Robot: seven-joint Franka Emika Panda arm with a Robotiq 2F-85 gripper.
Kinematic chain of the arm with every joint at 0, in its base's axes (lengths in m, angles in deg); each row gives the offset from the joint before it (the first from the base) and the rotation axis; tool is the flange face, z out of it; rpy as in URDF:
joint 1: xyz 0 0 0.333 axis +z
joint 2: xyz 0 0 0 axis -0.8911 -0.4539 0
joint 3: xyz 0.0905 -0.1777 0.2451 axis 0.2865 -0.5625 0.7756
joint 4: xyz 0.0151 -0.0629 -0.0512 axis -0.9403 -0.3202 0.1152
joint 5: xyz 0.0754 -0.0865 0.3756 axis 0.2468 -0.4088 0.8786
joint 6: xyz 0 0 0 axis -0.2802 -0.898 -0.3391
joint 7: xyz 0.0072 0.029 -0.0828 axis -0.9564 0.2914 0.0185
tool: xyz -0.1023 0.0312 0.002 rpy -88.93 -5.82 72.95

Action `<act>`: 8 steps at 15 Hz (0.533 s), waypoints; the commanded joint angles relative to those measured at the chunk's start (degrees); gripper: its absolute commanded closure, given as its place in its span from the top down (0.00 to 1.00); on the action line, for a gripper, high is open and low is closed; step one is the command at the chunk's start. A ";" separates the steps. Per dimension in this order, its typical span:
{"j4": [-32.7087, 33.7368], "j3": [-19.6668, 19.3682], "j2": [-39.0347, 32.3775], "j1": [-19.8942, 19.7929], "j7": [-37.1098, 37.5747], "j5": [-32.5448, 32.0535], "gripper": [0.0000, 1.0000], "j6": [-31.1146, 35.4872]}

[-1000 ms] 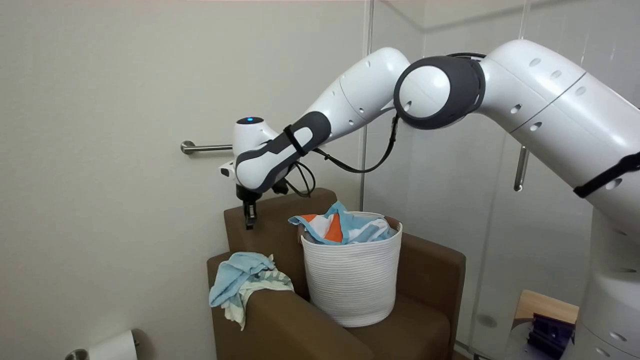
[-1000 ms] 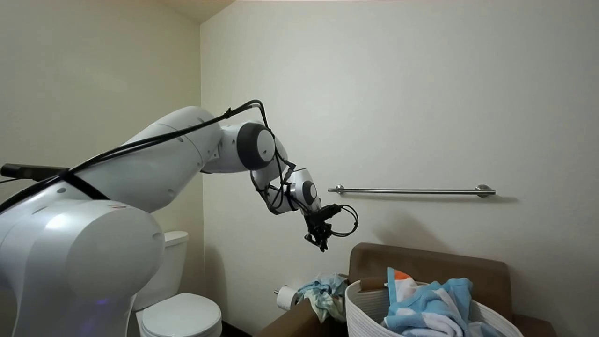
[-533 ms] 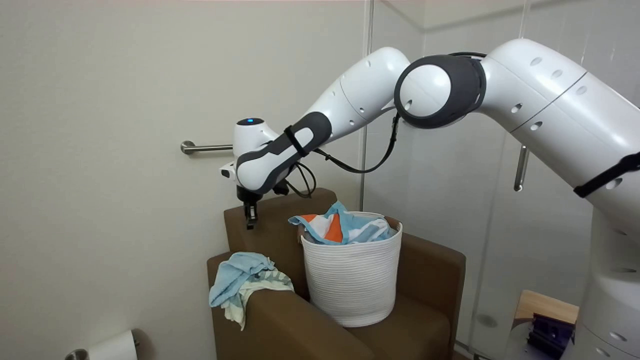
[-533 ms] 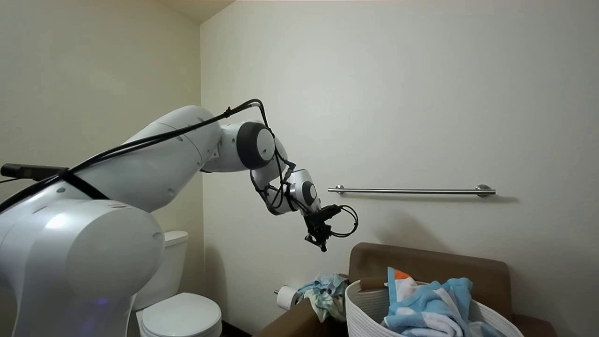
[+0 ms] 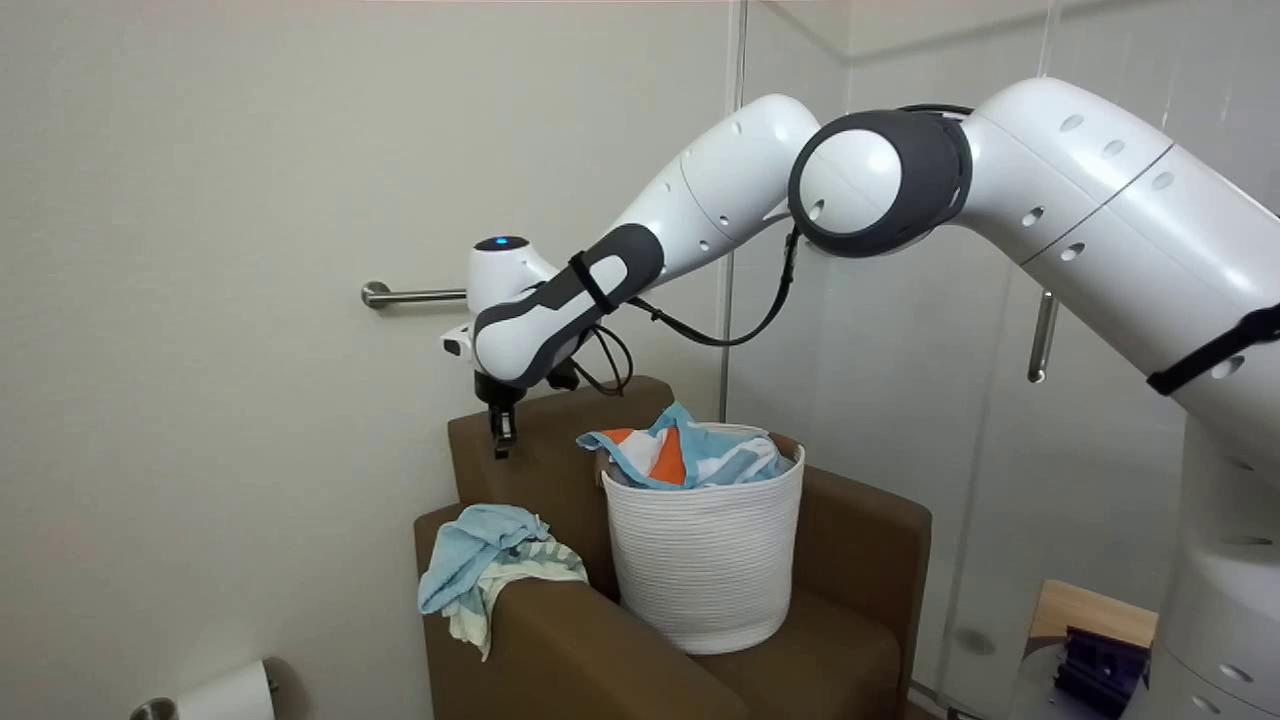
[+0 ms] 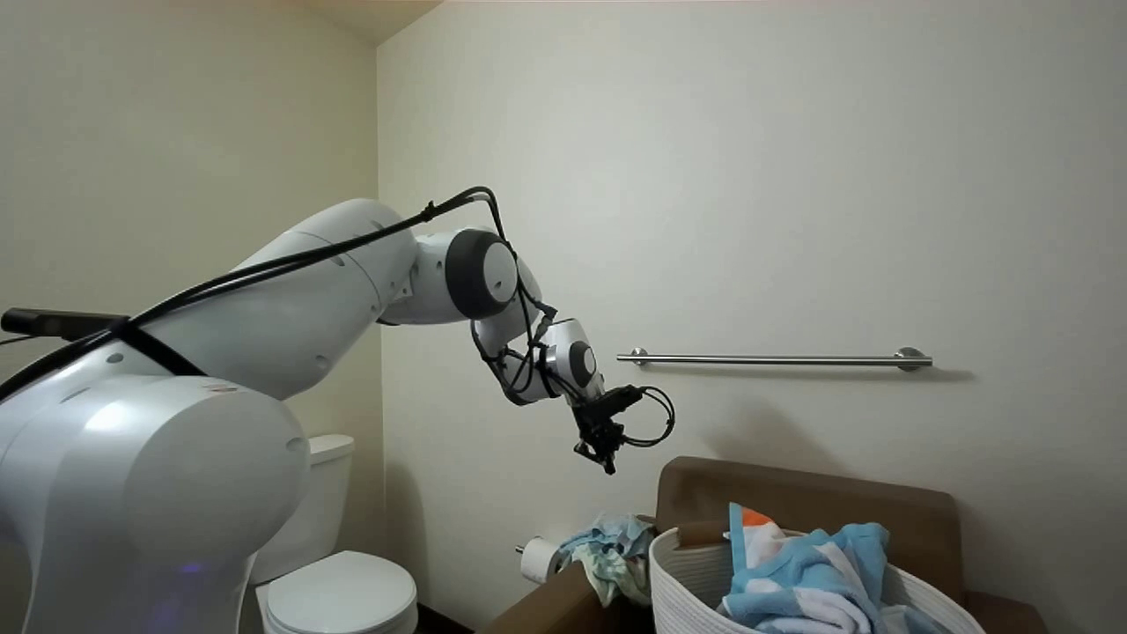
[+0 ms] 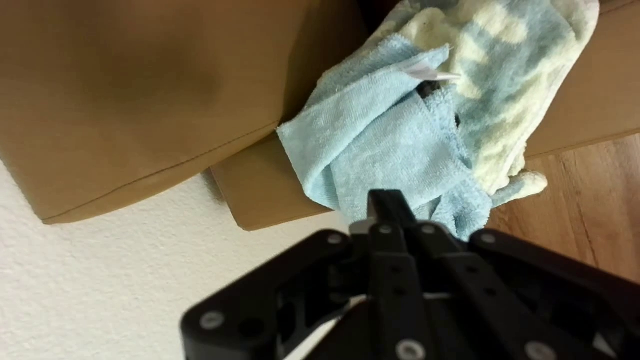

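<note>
Wrist view: blue cloth (image 7: pixel 400 150) partly hidden behind claw (image 7: pixel 390 197). Exterior view: basket (image 6: pixel 682 608) cut off below.

draped towel (image 7: pixel 370 135): matt, rough terry cloth
basket (image 5: pixel 705 570), ribbed, matt; armchair (image 5: pixel 620 660), smooth, leather-like; rail (image 6: pixel 775 360), satin metal; floor (image 7: pixel 595 200) at three o'clock, wood-grained

in an exterior view, the end effector (image 5: pixel 502 450) hangs above the cloths (image 5: pixel 478 555), apart from them, with the basket (image 5: pixel 705 560) to its right. the cloths lie draped over one armrest (image 5: pixel 590 635) of the armchair (image 5: pixel 555 480); the basket stands on the seat surface (image 5: pixel 830 640), a towel (image 5: pixel 690 460) in its top. the wall bar (image 5: pixel 415 296) runs behind the robot arm (image 5: pixel 690 205). in an exterior view, the toilet (image 6: pixel 343 590) stands left of the armchair, and the paper roll (image 6: pixel 537 560) left of the cloths.
</note>
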State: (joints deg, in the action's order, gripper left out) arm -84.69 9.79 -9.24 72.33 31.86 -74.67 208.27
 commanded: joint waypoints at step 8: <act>0.27 1.84 -0.23 -1.06 0.79 -1.56 0.37 -1.30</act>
State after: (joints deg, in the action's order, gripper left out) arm -84.67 10.12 -9.39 72.30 31.86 -74.67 207.34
